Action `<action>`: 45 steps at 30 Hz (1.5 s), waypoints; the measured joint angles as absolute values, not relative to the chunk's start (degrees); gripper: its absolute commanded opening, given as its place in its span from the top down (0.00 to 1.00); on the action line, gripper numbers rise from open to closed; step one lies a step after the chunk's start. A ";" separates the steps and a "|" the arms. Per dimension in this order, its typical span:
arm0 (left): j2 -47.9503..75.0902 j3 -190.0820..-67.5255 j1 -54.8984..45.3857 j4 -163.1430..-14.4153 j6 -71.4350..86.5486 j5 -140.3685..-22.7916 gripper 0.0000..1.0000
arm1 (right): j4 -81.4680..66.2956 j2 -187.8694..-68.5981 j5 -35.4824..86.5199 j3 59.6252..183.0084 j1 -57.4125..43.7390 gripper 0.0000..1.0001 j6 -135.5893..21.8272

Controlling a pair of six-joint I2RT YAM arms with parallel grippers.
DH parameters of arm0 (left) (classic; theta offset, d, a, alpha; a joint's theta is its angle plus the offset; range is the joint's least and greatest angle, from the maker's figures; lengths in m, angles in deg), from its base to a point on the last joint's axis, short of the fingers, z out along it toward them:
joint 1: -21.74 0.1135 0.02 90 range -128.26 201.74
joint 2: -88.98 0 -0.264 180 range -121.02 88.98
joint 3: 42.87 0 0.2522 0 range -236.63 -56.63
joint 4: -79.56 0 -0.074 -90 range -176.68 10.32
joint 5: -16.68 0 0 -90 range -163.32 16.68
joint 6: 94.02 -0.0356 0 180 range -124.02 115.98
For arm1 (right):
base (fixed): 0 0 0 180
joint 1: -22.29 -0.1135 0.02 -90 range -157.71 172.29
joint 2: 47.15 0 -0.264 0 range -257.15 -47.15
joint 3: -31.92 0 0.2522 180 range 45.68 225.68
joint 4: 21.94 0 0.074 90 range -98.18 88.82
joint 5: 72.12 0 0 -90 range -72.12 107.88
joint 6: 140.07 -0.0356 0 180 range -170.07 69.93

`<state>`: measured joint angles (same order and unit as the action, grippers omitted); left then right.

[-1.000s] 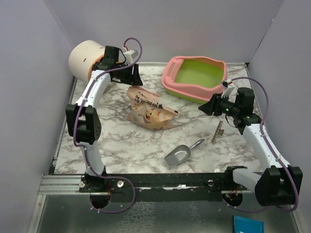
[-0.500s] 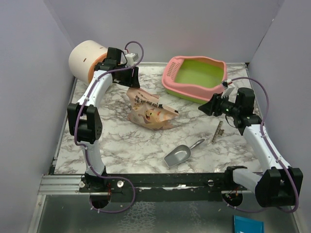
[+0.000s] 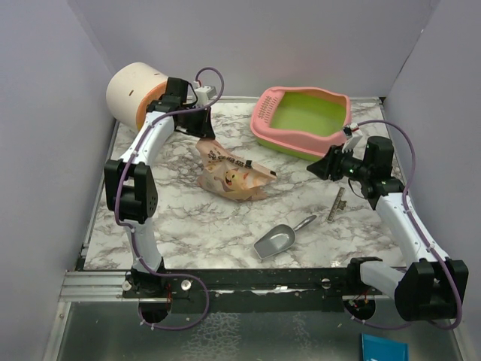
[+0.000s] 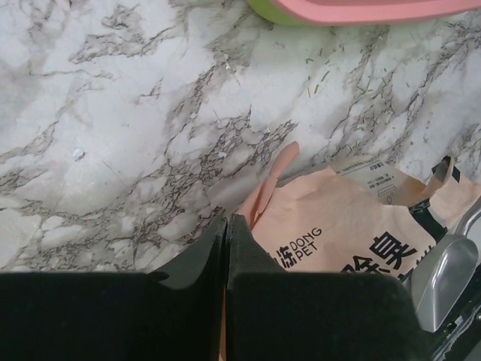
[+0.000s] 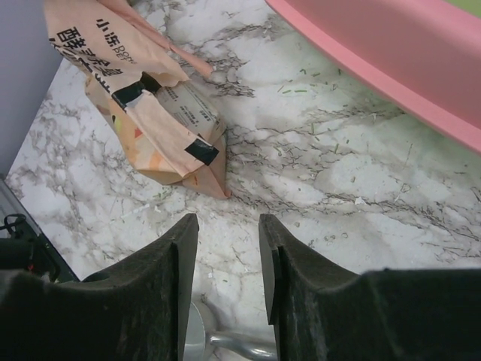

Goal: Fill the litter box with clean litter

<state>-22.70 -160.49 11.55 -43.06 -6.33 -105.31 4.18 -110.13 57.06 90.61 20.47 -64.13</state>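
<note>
We see the litter box (image 3: 264, 111) at the far right of the marble tabletop (image 3: 301, 210), its pink slotted rim around a lime-green basin. It stands well apart from the left pincer (image 3: 205, 134) and nearer the right pincer (image 3: 313, 169), which hovers just in front of the box's near edge and touches nothing. In the right wrist view the right pincer (image 5: 229, 222) has its jaws plainly parted with marble and part of the scoop's handle showing between them. The pink wall of the box (image 5: 406, 53) crosses the upper right corner there, and the beige printed bag (image 5: 143, 90) lies to the upper left. The left pincer (image 4: 227, 222) is closed, its two fingers pressed together, right at the folded edge of the bag (image 4: 346, 226). That edge is nipped between them. A strip of the box's rim (image 4: 361, 9) shows along the top of that view, far from the fingers. A few thin greenish flecks (image 4: 316, 75) lie scattered on the marble near the box. From above, the bag (image 3: 229, 174) lies slumped mid-table, a grey metal scoop (image 3: 276, 241) rests in front of it, and a cream-and-orange cylinder (image 3: 131, 92) sits at the far left corner behind the left arm.
</note>
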 measured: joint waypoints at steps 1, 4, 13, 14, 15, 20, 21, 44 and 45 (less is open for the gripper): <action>-22.44 -159.37 11.59 -44.33 -6.29 -105.74 1.00 | 4.16 -110.13 57.30 90.61 20.47 0.64 -64.15; -19.77 -152.64 11.70 -49.90 -5.98 -106.44 1.00 | 4.05 -110.35 58.46 90.61 20.47 0.64 -64.26; 4.03 -122.46 12.09 -85.18 -3.07 -110.01 1.00 | 4.77 -114.18 61.60 94.46 19.59 0.64 -64.33; 6.13 -120.36 12.09 -89.53 -3.05 -110.42 1.00 | 5.07 -114.66 61.76 95.40 19.31 0.64 -64.28; 7.85 -118.70 12.09 -92.87 -3.07 -110.90 1.00 | 5.47 -115.27 61.93 96.58 18.76 0.64 -64.11; 11.09 -114.33 12.09 -103.49 -5.45 -114.22 1.00 | 8.44 -120.65 62.89 103.99 13.78 0.59 -62.30; 11.50 -113.17 12.09 -105.18 -6.31 -114.70 1.00 | 8.99 -121.98 63.05 105.41 12.84 0.58 -61.86; 20.66 -85.56 15.85 -154.73 2.55 -114.42 1.00 | 12.99 -144.03 70.13 122.17 2.96 0.52 -54.12; 20.20 -85.28 16.36 -157.00 3.81 -114.38 1.00 | 12.75 -144.14 70.13 122.15 2.52 0.52 -53.79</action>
